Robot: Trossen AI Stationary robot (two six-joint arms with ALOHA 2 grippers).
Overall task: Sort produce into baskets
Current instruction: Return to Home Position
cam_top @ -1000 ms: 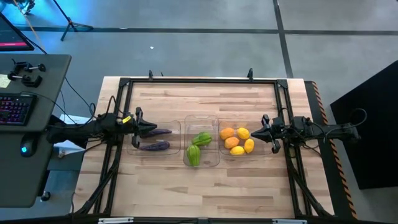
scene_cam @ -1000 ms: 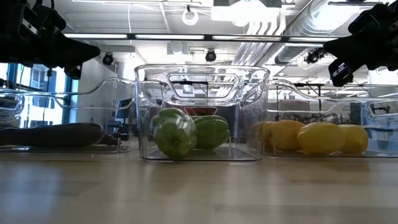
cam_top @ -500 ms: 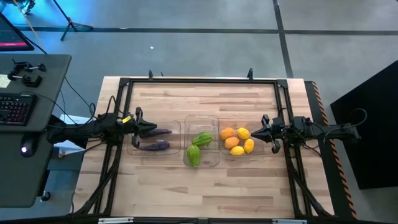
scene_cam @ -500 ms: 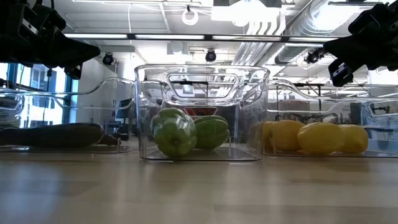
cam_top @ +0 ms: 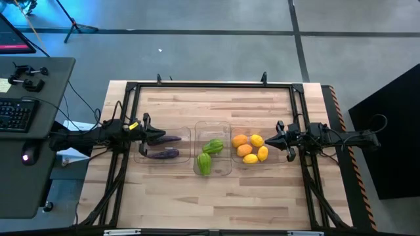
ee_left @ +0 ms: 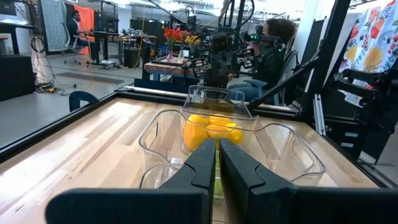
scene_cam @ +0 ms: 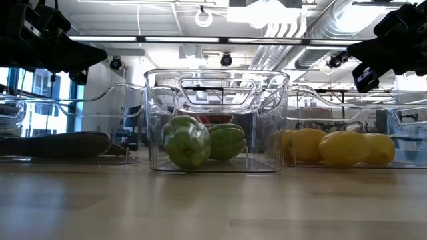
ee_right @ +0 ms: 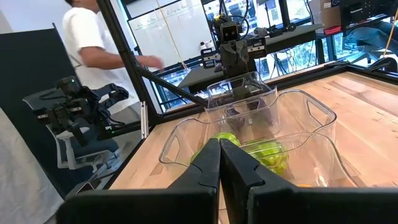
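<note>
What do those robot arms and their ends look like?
The left arm and right arm are slim, black and jointed, with black cables behind. The left arm bears a small yellow tag. The left tool and right tool each have two dark, tapered fingers.

A wooden table (cam_top: 216, 193) stands on a grey floor (cam_top: 197, 52) beside a dark desk (cam_top: 51, 88) bearing a keyboard (cam_top: 14, 115); in the room beyond are a person in a white shirt (ee_right: 93, 37), red flowers (ee_left: 174, 33) and another person (ee_left: 275, 50).
</note>
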